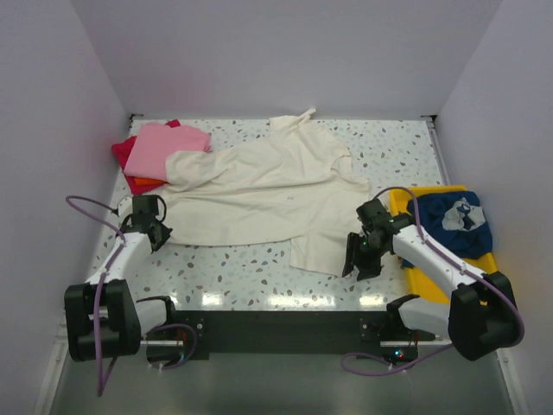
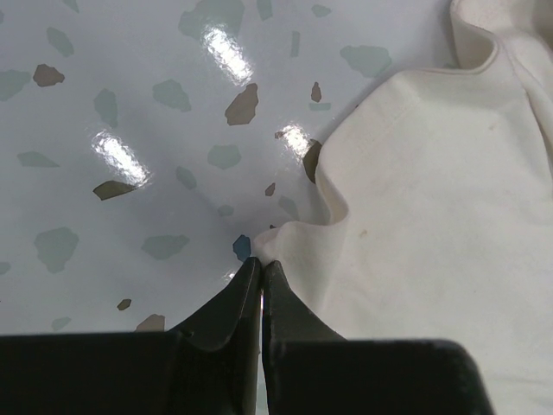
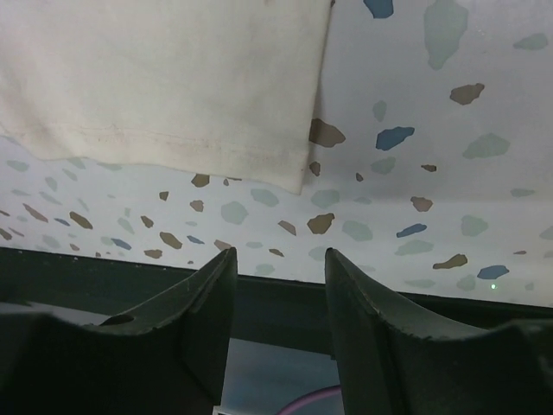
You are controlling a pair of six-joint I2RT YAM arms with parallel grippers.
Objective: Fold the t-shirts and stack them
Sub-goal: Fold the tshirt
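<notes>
A large cream t-shirt lies spread and rumpled across the middle of the table. My left gripper sits at its left edge. In the left wrist view that gripper is shut, its tips pinching the cloth's puckered rim. My right gripper hovers near the shirt's front right corner. Its jaws stand open with nothing between them, and the hem corner lies just beyond. Pink, red and orange t-shirts are piled at the back left. A navy t-shirt lies at the right.
The navy shirt rests in a yellow tray by the right wall. White walls close in the table on three sides. A dark bar runs along the table's front edge, a little in front of the right gripper's fingers.
</notes>
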